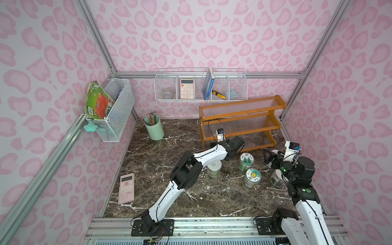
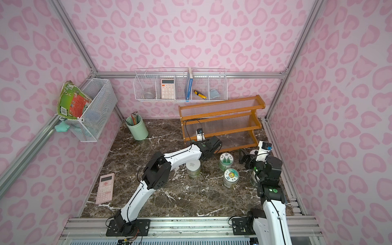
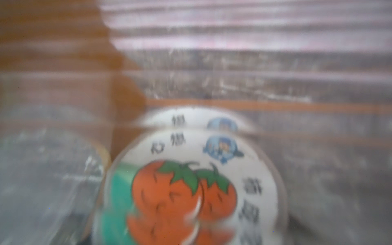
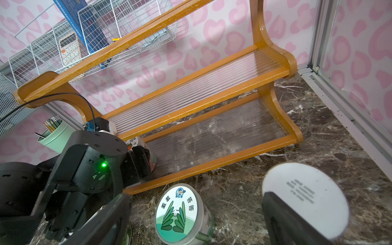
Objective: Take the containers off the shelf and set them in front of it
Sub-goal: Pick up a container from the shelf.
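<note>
The orange-brown shelf point(image 1: 241, 110) point(image 4: 201, 101) stands at the back right, its upper two tiers bare. My left gripper point(image 1: 238, 145) point(image 4: 142, 157) reaches onto the bottom tier and is shut on an orange-fruit-lid container point(image 3: 191, 186) point(image 4: 130, 145). On the marble in front stand a white-lid container point(image 1: 214, 167) under the left arm, a tree-lid one point(image 1: 246, 161) point(image 4: 177, 210) and a flower-lid one point(image 1: 252, 177). Another container point(image 1: 276, 179) is half hidden by the right arm. My right gripper point(image 1: 269, 158) point(image 4: 197, 196) is open and empty, beside a white-lid container point(image 1: 275, 151) point(image 4: 307, 195).
A mint-green pencil cup point(image 1: 154, 128) stands at the back left and a pink calculator point(image 1: 126, 188) lies at the front left. White wire baskets point(image 1: 200, 87) hang on the back wall above the shelf, another point(image 1: 115, 110) on the left wall. The aluminium frame point(image 4: 318, 63) runs close to the shelf's right end.
</note>
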Robot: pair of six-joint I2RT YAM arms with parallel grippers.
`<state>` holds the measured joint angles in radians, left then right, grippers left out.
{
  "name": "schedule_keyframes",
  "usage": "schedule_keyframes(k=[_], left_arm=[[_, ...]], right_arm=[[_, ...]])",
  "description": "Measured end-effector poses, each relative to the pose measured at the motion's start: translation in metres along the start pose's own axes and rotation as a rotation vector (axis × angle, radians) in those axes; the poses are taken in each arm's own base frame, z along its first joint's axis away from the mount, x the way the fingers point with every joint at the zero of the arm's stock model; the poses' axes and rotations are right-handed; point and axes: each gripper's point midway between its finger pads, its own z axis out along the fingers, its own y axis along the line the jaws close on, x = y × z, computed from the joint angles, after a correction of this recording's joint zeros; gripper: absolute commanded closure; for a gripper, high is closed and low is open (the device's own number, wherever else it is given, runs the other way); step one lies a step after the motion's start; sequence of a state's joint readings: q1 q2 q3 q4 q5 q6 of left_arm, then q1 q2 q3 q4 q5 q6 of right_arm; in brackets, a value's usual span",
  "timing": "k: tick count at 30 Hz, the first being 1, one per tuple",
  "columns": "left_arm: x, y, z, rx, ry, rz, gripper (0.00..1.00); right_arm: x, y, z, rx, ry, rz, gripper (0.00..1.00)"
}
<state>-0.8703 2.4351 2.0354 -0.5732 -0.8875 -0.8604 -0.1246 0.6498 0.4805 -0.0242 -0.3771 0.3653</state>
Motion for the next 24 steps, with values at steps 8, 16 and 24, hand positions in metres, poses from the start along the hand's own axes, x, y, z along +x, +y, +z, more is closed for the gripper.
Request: schedule_keyframes(k=[8,16,24], left_arm=[[0.001,-0.013,-0.017,0.036,-0.007,0.058,0.25],[0.002,-0.018,-0.027,0.056,-0.008,0.071,0.25],[0.007,-0.026,-0.047,0.085,-0.001,0.098,0.25]], right_arm=[[-0.001,0.001,-0.001,-0.001,-0.005,-0.002,0.01],[-0.003,0.002,-0.003,0.000,-0.015,-0.006,0.01],[-0.005,0.002,-0.005,0.001,-0.021,-0.008,0.01]])
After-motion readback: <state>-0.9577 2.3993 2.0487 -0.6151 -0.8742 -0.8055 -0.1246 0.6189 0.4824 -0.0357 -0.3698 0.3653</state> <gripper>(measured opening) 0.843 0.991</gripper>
